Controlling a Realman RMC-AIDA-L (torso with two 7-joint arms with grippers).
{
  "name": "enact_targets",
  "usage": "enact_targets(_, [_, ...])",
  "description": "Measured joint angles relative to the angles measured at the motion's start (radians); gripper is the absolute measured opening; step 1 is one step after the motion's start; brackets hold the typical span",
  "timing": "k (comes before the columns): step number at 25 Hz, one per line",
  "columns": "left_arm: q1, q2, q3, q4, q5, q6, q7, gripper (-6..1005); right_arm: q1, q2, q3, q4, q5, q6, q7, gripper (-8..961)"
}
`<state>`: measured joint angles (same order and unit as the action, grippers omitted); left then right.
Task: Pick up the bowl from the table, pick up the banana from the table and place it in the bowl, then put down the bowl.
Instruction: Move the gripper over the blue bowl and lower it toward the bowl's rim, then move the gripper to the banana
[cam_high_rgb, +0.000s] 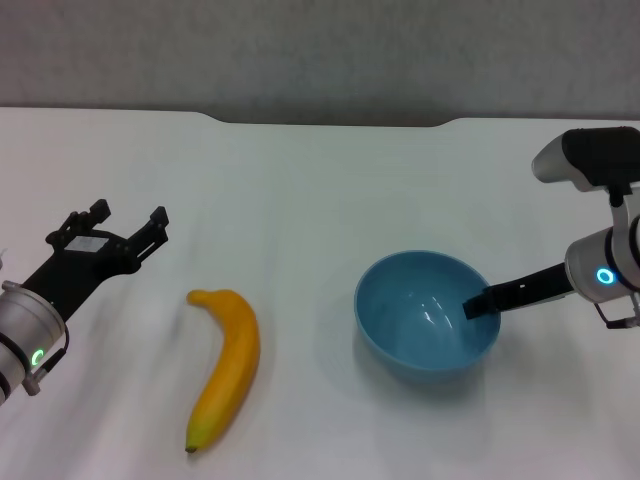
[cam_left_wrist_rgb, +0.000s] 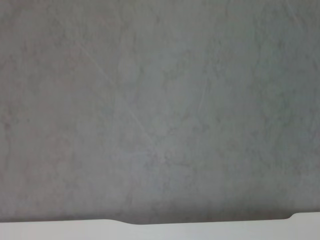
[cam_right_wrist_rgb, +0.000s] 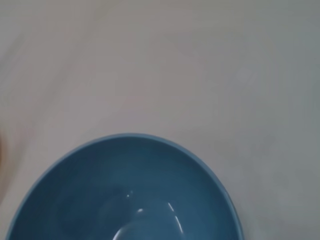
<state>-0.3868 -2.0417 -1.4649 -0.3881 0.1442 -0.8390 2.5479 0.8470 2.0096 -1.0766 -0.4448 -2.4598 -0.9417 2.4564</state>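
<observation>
Light-blue bowl (cam_high_rgb: 428, 315) on white table (cam_high_rgb: 320, 180), right gripper closing at its right rim — yellow banana (cam_high_rgb: 225, 366) lying to its left, near left gripper (cam_high_rgb: 128, 226), fingers spread, holding nothing.

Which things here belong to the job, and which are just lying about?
Job: bowl, empty, with the right gripper at its rim; banana lying on the table; left gripper, open, beside the banana.
Lying about: nothing visible.
</observation>
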Motion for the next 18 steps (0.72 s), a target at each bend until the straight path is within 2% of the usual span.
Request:
enact_targets(10, [0.004, 0.000, 0.000, 0.000, 0.000, 0.000, 0.000, 864, -0.013, 0.002, -0.049, -0.001, 0.005, 0.057, -0.005, 341])
enact_targets(15, [0.005, 0.000, 0.000, 0.000, -0.001, 0.000, 0.000, 864, -0.013, 0.003, -0.049, -0.001, 0.006, 0.069, -0.005, 155])
enact_targets(18, [0.005, 0.000, 0.000, 0.000, -0.001, 0.000, 0.000, 864, -0.013, 0.004, -0.049, 0.000, 0.007, 0.076, -0.005, 77])
